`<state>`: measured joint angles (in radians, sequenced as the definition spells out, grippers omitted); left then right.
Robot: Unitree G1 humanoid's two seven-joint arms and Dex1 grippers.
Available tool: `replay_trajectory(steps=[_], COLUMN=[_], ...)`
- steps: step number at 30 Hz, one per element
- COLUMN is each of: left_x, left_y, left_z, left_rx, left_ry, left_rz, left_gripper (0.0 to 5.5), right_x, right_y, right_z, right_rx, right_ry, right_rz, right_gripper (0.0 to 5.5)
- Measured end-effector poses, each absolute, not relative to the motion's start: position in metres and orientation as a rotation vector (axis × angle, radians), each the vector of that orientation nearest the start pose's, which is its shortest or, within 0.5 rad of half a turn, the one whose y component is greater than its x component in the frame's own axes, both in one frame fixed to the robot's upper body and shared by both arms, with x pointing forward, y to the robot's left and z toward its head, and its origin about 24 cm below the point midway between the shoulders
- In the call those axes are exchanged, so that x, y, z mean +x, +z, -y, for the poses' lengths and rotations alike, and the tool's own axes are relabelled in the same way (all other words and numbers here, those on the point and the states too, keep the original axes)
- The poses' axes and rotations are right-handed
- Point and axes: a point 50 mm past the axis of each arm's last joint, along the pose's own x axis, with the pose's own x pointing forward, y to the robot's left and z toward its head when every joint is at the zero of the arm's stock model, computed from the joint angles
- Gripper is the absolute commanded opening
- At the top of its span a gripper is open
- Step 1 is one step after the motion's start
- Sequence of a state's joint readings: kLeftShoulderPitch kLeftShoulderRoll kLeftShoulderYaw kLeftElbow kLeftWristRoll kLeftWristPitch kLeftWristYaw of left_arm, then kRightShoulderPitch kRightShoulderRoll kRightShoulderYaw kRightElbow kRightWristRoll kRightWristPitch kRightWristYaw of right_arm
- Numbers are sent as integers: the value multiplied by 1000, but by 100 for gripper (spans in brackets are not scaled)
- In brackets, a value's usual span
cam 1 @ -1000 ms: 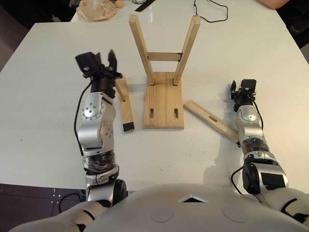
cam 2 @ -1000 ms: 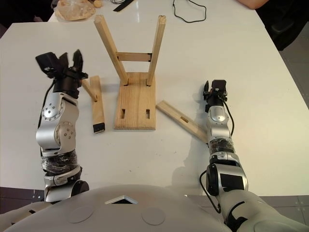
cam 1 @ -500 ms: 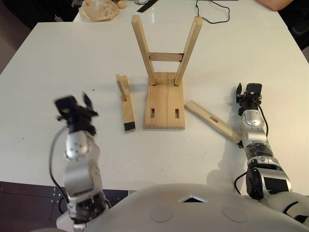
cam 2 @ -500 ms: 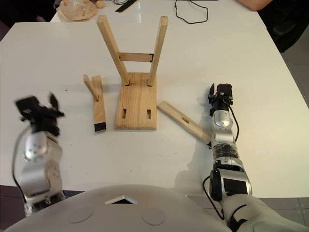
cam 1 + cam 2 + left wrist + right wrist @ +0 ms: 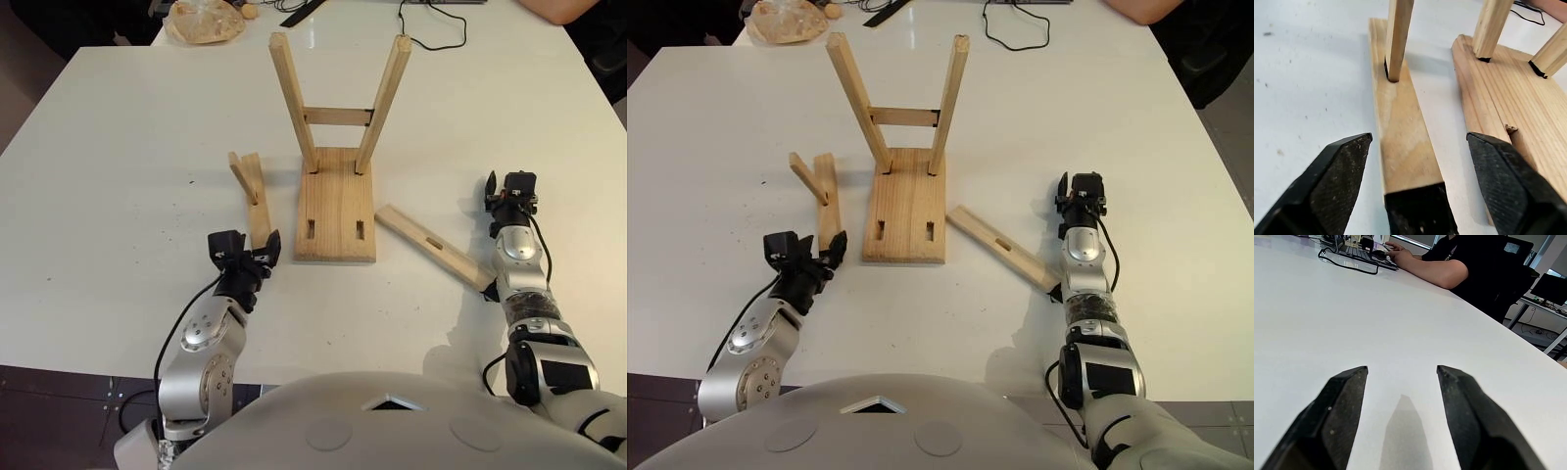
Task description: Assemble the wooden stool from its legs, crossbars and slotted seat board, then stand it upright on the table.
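Observation:
The slotted seat board point(image 5: 333, 208) lies flat mid-table with two legs point(image 5: 292, 98) standing in its far slots, joined by a crossbar point(image 5: 338, 116). A loose leg point(image 5: 258, 211) with a short crossbar stuck in it lies left of the board. My left gripper point(image 5: 257, 257) sits low at its near, black-tipped end, open, fingers point(image 5: 1337, 171) straddling that leg point(image 5: 1403, 132) without touching. Another slotted leg point(image 5: 431, 245) lies right of the board. My right gripper point(image 5: 511, 188) rests open over bare table point(image 5: 1400, 333), apart from that leg.
A crumpled bag point(image 5: 203, 20) and a black cable point(image 5: 431, 29) lie at the table's far edge. A person's arm point(image 5: 1435, 269) rests at a keyboard beyond the far side. Bare table spreads to the far left and right.
My left arm came down from beside the loose leg's far end, swung out left, and now lies low at that leg's near end. The right gripper drifted slightly right.

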<state>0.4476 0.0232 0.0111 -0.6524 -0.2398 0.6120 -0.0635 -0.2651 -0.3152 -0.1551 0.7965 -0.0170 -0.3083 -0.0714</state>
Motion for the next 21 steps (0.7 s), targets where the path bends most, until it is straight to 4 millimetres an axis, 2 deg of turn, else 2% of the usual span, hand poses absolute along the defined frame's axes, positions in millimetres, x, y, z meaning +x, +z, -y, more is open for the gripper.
replay_trajectory(steps=[5, 11, 16, 21], left_x=[168, 183, 189, 196], left_y=[53, 38, 36, 37], left_z=[-165, -159, -151, -149], left_rx=[-150, -145, -154, -137], left_ry=[6, -35, -65, -46], left_rz=[-333, -455, -512, -555], left_gripper=[358, 358, 358, 287], right_x=[274, 273, 272, 271], right_y=[-12, -12, -12, -12], right_z=[266, 267, 267, 268], right_rx=[-279, -281, -286, -300], right_ry=[-253, -253, -249, -232], right_rz=[-190, -189, -191, -192], right_gripper=[260, 260, 260, 260])
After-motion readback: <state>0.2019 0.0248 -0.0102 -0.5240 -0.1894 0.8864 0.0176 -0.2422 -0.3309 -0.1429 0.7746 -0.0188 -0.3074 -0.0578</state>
